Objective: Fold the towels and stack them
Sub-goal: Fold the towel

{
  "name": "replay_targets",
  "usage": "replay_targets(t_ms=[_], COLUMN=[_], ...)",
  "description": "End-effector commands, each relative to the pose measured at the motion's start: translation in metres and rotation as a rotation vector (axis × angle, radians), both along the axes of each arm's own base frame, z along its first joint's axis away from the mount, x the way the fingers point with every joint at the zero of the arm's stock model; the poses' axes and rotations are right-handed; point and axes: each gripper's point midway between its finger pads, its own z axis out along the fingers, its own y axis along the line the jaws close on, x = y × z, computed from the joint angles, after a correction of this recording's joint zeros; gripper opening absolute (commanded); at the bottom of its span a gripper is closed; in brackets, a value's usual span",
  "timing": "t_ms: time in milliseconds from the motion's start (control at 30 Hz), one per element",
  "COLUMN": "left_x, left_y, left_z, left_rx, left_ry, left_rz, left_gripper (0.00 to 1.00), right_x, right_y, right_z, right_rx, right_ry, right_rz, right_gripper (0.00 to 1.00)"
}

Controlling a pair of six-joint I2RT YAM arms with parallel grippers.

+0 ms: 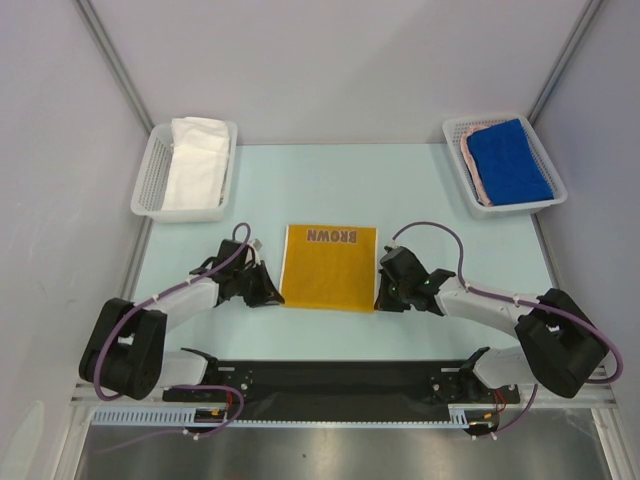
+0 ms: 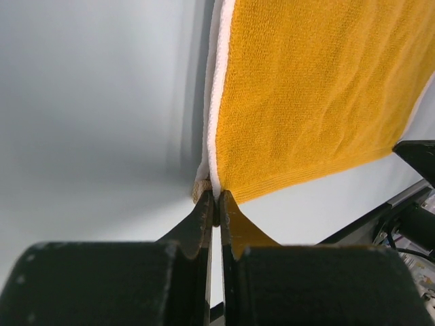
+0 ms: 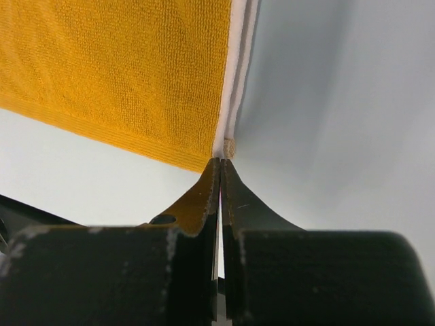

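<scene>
1. The yellow-orange towel (image 1: 330,268) is terry cloth folded into a nearly square pad; brown "BROWN" lettering runs along its upper edge and reads upside down in the top view; a white border shows at its side edges in the wrist views.
2. It lies flat in the middle of the frame on the pale table (image 1: 330,185); its slightly longer side runs left to right.
3. The left gripper (image 1: 275,297) is clamped on its lower left corner.
4. The right gripper (image 1: 380,300) has its jaws pressed together at the lower right corner; I cannot tell whether cloth is caught.
5. In the upper left, a white basket (image 1: 148,185) holds a white towel (image 1: 197,163); in the upper right, another basket (image 1: 548,165) holds a blue towel (image 1: 508,160) over a pinkish towel (image 1: 472,165).
</scene>
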Motion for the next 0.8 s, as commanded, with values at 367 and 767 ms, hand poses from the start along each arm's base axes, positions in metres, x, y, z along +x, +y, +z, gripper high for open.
replay_targets(t_ms=[367,767], left_x=[0.001,-0.003], left_y=[0.002,-0.001], left_z=[-0.003,0.004], left_rx=[0.027,0.009], left_ry=[-0.010,-0.013], left_rz=[-0.009,-0.014], left_gripper=[0.06,0.00], right_x=[0.008,0.010], right_y=[-0.008,-0.012], right_z=[0.003,0.005], right_rx=[-0.002,0.000], right_ry=[-0.015,-0.021], right_rz=[-0.025,-0.036], right_gripper=[0.00,0.00])
